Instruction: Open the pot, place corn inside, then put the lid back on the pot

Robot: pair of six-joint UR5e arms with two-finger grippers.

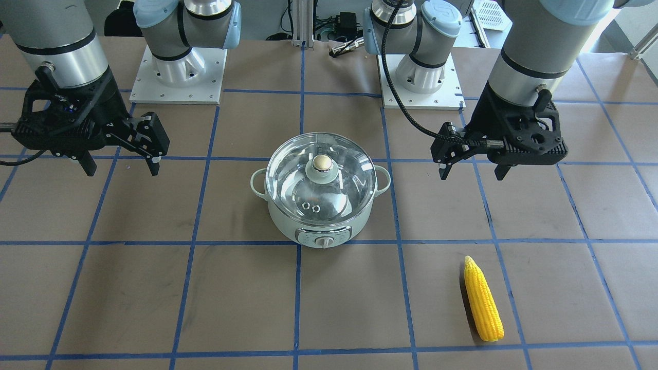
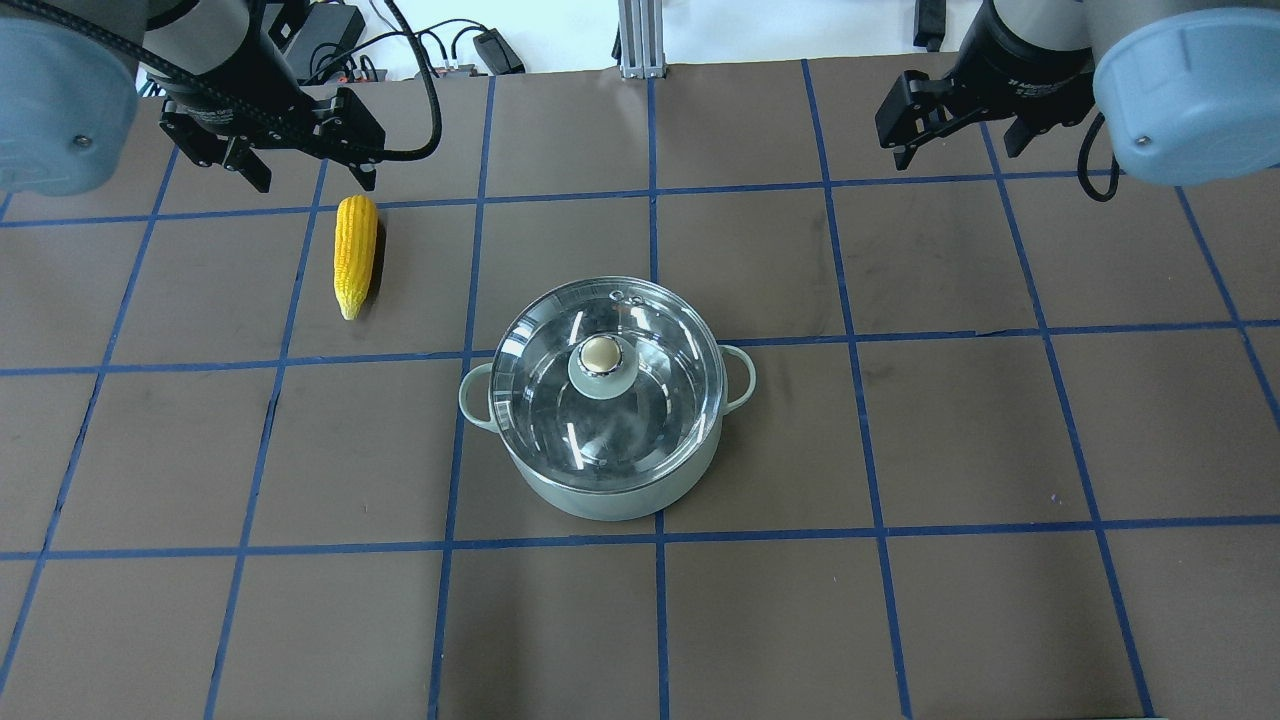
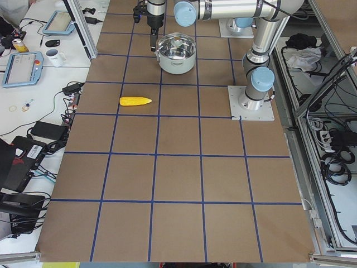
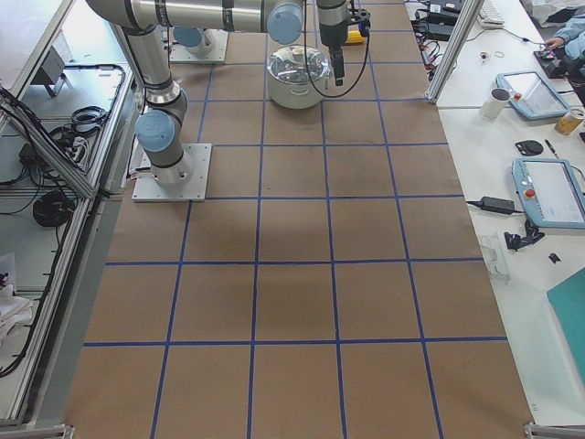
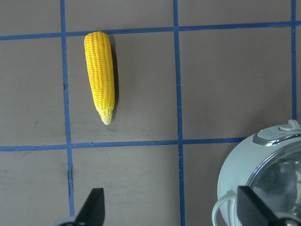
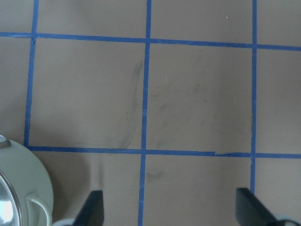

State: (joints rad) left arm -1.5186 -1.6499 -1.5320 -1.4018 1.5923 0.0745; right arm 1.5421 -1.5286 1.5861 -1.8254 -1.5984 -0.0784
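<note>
The pale mint-green pot (image 1: 321, 226) stands mid-table with the glass lid (image 1: 339, 180) on it, its cream knob (image 1: 322, 163) on top. The pot also shows in the overhead view (image 2: 600, 495), as does the lid (image 2: 650, 420). The yellow corn (image 1: 483, 300) lies flat on the table on my left side, also seen from overhead (image 2: 356, 255) and in the left wrist view (image 5: 99, 75). My left gripper (image 1: 471, 173) (image 2: 315, 182) is open and empty, hovering between the pot and the corn. My right gripper (image 1: 122, 169) is open and empty, hovering on the pot's other side (image 2: 960, 150).
The two arm base plates (image 1: 177, 82) (image 1: 419, 87) sit at the table's robot side. A black cable (image 1: 406, 108) hangs to my left wrist. Operators' desks with tablets and mugs (image 3: 53, 56) (image 4: 539, 91) flank the table's far edge.
</note>
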